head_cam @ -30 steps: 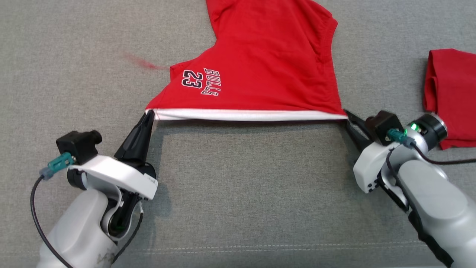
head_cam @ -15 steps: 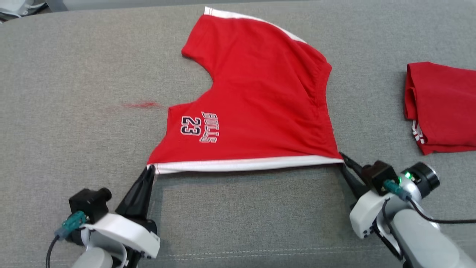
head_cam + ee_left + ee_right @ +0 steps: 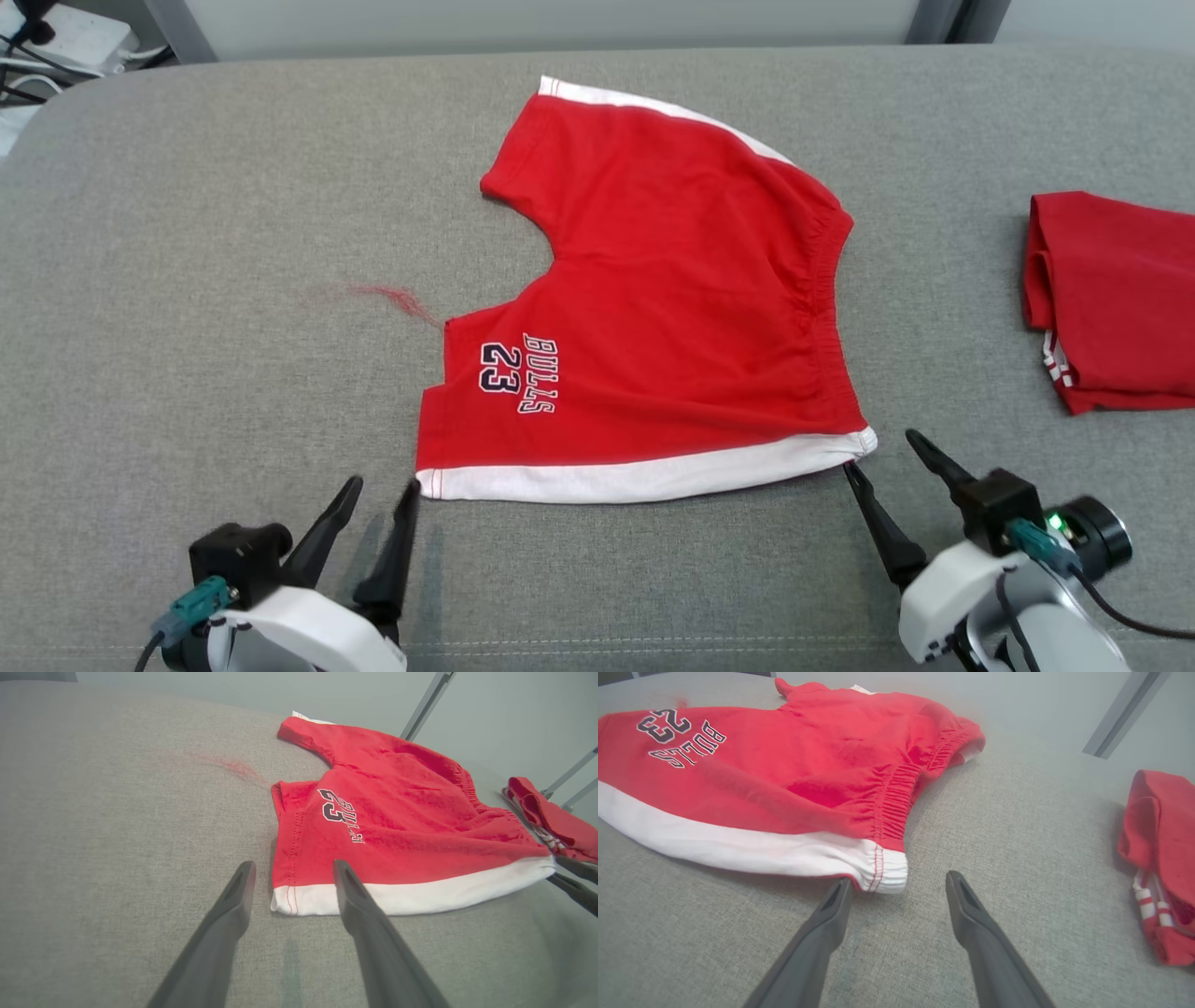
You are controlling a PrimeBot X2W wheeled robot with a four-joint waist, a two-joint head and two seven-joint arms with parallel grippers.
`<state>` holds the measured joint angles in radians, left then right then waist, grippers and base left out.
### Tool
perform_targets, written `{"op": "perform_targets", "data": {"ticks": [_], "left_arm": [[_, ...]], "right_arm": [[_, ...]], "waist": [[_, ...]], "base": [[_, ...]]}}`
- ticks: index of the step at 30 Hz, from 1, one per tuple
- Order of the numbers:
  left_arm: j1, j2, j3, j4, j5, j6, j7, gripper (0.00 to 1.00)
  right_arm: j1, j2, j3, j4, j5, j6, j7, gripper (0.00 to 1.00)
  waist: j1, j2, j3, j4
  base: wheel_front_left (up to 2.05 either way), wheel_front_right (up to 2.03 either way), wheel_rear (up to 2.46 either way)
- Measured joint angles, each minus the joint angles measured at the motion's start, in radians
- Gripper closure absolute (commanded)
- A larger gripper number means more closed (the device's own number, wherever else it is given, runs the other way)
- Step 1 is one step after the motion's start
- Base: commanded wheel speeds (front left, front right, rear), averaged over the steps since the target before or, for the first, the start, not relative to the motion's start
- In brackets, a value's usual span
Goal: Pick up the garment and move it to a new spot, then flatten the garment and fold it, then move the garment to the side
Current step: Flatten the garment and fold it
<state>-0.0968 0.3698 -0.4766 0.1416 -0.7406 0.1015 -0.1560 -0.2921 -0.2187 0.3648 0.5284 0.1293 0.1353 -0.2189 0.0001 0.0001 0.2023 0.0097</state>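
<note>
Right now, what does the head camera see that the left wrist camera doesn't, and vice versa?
Head view extra: the white bodies behind the left gripper and right gripper, both open, plus cables at the far left corner.

Left wrist view extra: a close, low look at the red stitching on the hem of the shorts.

Shared: the shorts on the gray surface, their BULLS 23 print, a loose red thread beside them, the folded garment to the right, and the left gripper by the hem corner.

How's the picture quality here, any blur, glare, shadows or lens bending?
Head view: sharp, evenly lit, no glare, soft shadow under the shorts. Left wrist view: the gray surface curves at its far edge. Right wrist view: the shorts' far half looks hazy, washed out.
</note>
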Motion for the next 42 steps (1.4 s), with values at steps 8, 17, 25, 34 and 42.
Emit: {"op": "perform_targets", "data": {"ticks": [8,17,25,34,42], "left_arm": [[0.038,0.030,0.004,-0.016,0.055,0.076,-0.028,0.00],[0.028,0.018,0.038,-0.080,0.125,0.112,-0.084,0.00],[0.021,0.000,0.133,-0.029,0.169,0.119,-0.093,0.00],[0.164,-0.005,0.192,-0.048,0.241,0.119,-0.095,0.00],[0.205,-0.010,0.197,-0.064,0.269,0.119,-0.095,0.00]], "right_arm": [[0.147,0.034,-0.106,-0.132,0.069,0.000,0.004,0.00],[0.204,0.083,-0.210,-0.295,0.123,-0.001,-0.002,0.00],[0.286,0.123,-0.277,-0.355,0.123,-0.002,0.005,0.00],[0.393,0.147,-0.314,-0.400,0.120,-0.002,0.039,0.00],[0.452,0.157,-0.316,-0.432,0.117,-0.002,0.066,0.00]], "waist": [[0.0000,0.0000,-0.054,0.004],[-0.0001,0.0000,-0.116,-0.003],[0.0000,0.0000,-0.189,-0.006],[-0.0001,0.0000,-0.226,-0.004],[0.0000,0.0000,-0.244,0.005]], "base": [[0.00,0.00,0.00],[0.00,0.00,0.00],[0.00,0.00,0.00],[0.00,0.00,0.00],[0.00,0.00,0.00]]}}
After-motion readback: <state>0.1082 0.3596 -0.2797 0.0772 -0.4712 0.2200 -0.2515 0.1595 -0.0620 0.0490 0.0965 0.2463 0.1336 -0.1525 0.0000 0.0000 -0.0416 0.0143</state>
